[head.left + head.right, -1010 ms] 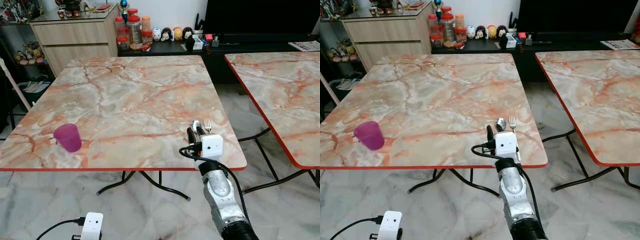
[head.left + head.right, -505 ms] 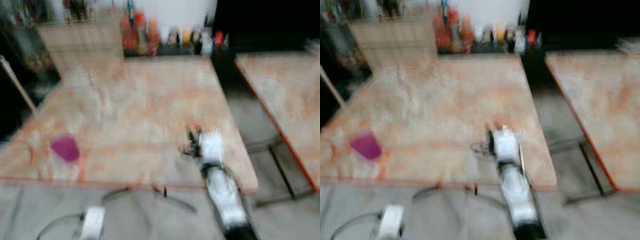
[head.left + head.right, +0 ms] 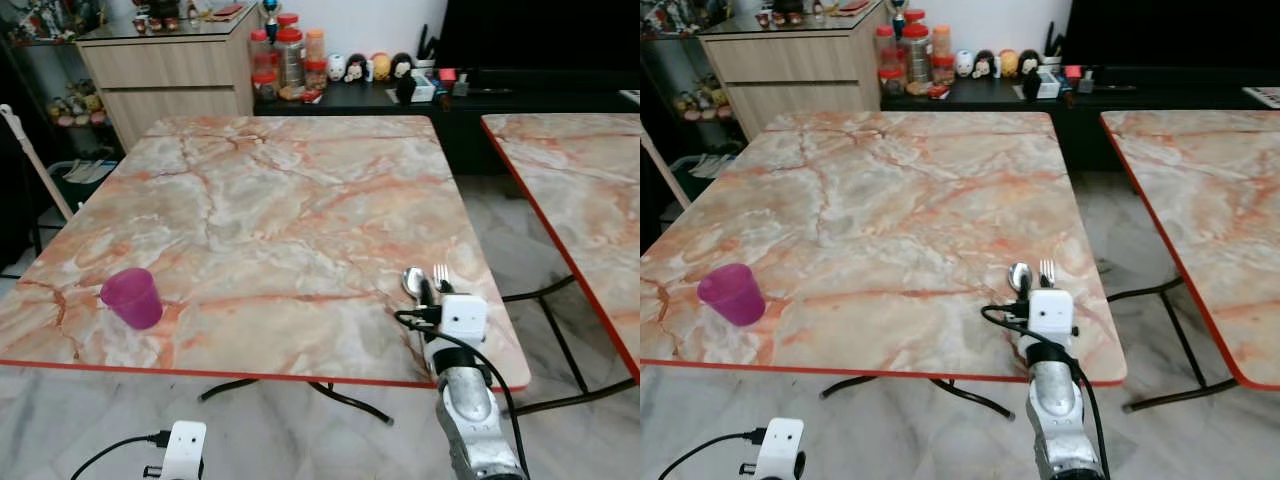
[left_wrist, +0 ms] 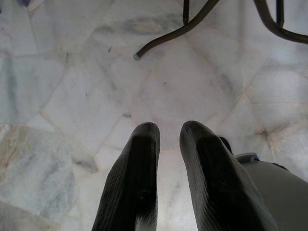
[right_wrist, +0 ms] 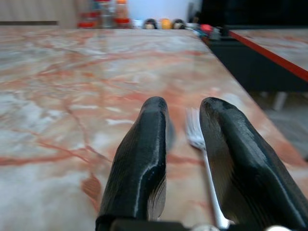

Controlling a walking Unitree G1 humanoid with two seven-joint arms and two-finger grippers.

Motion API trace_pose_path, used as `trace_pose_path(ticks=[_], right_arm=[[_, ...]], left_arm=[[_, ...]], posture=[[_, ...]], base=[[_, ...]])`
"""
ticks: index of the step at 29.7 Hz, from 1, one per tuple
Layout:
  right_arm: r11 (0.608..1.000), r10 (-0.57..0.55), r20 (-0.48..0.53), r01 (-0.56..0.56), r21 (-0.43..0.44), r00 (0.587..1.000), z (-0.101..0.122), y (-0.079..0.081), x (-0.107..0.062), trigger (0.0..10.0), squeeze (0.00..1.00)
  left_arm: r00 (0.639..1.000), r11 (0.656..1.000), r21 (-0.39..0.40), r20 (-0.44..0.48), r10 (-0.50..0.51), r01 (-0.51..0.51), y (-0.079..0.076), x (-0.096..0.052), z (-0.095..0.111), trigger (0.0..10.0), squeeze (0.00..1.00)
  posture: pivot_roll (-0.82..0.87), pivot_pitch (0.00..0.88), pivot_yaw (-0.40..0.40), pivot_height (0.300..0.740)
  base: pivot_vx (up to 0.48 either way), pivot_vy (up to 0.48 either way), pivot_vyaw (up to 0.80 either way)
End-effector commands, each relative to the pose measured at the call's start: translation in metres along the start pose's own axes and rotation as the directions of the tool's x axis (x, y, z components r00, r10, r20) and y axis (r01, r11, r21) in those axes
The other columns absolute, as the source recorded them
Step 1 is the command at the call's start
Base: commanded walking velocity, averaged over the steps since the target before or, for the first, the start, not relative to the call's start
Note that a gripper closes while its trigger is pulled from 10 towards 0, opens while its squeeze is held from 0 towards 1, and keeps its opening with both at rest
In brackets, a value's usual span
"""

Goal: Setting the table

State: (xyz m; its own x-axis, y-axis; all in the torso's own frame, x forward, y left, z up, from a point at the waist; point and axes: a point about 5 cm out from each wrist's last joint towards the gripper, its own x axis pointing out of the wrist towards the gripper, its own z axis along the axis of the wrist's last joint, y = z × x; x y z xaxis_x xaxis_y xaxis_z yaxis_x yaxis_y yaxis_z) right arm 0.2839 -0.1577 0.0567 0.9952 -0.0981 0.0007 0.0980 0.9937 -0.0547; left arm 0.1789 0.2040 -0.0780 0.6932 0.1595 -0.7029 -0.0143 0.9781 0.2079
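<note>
on the table (image 3: 300,200) — purple cup (image 3: 132,298), empty

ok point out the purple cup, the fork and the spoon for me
purple cup (image 3: 131,298): left eye view, on its side wall.
fork (image 5: 195,130): right wrist view, on the tines between the black fingers.
spoon (image 3: 1020,276): right eye view, on the bowl, just left of the fork.

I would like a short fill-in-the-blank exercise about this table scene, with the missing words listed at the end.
1. The plastic cup on the marble table is ____ in colour.
2. Between the fingers of the right gripper lies a spoon and a ____.
3. The left gripper hangs over the ____, not the table.

Missing words: purple; fork; floor
</note>
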Motion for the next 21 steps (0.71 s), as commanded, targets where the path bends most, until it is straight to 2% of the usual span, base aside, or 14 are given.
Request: trace_pose_path(ticks=[1,4,5,6,15,17,18,20,21], right_arm=[[1.000,-0.024,-0.020,0.024,0.003,1.000,0.000,-0.003,0.000,10.0,0.00],[1.000,-0.026,-0.031,0.025,-0.005,0.999,0.000,-0.004,0.001,10.0,0.00],[1.000,-0.023,-0.030,0.023,0.007,0.999,0.001,-0.004,0.002,10.0,0.73],[1.000,-0.019,-0.029,0.019,0.010,0.999,0.002,-0.004,0.003,10.0,1.00],[0.999,0.031,-0.058,-0.030,0.019,0.998,0.007,0.003,0.017,10.0,1.00],[0.995,0.091,-0.056,-0.089,0.033,0.994,0.013,0.015,0.027,10.0,1.00],[0.993,0.109,-0.053,-0.106,0.045,0.993,0.017,0.020,0.031,10.0,0.51],[0.993,0.111,-0.053,-0.108,0.050,0.992,0.017,0.021,0.032,10.0,0.51],[0.994,0.110,-0.073,-0.107,0.035,0.991,0.017,0.023,0.035,10.0,0.00]], left_arm=[[1.000,1.000,0.002,-0.005,-0.002,0.002,0.001,-0.001,-0.002,10.0,0.00],[1.000,1.000,0.004,-0.007,-0.006,0.006,0.000,-0.001,-0.002,10.0,0.00],[1.000,1.000,0.004,-0.008,-0.007,0.007,0.000,-0.001,-0.003,10.0,0.00],[1.000,1.000,0.004,-0.008,-0.009,0.009,-0.001,-0.001,-0.003,10.0,0.00],[1.000,1.000,-0.001,-0.011,-0.012,0.012,-0.003,-0.001,-0.003,10.0,0.00],[1.000,1.000,-0.001,-0.013,-0.017,0.017,-0.004,-0.001,-0.004,10.0,0.00],[1.000,1.000,-0.001,-0.014,-0.017,0.017,-0.005,-0.001,-0.004,10.0,0.00],[1.000,1.000,-0.001,-0.014,-0.017,0.017,-0.005,-0.001,-0.004,10.0,0.00],[1.000,1.000,-0.002,-0.013,-0.018,0.018,-0.005,-0.001,-0.003,10.0,0.00]], posture=[[0.01,0.036,0.041,0.740],[0.01,0.036,0.041,0.740],[0.00,0.034,0.043,0.740],[0.00,0.035,0.042,0.740],[0.01,0.032,0.038,0.740],[0.01,0.031,0.041,0.740],[0.01,0.031,0.041,0.740],[0.01,0.031,0.041,0.740],[0.01,0.024,0.038,0.740]], base=[[0.000,0.000,0.00],[0.000,0.000,0.00],[0.000,0.000,0.00],[0.000,0.000,0.00],[0.000,0.000,0.00],[0.000,0.000,0.00],[0.000,0.000,0.00],[0.000,0.000,0.00],[0.000,0.000,0.00]])
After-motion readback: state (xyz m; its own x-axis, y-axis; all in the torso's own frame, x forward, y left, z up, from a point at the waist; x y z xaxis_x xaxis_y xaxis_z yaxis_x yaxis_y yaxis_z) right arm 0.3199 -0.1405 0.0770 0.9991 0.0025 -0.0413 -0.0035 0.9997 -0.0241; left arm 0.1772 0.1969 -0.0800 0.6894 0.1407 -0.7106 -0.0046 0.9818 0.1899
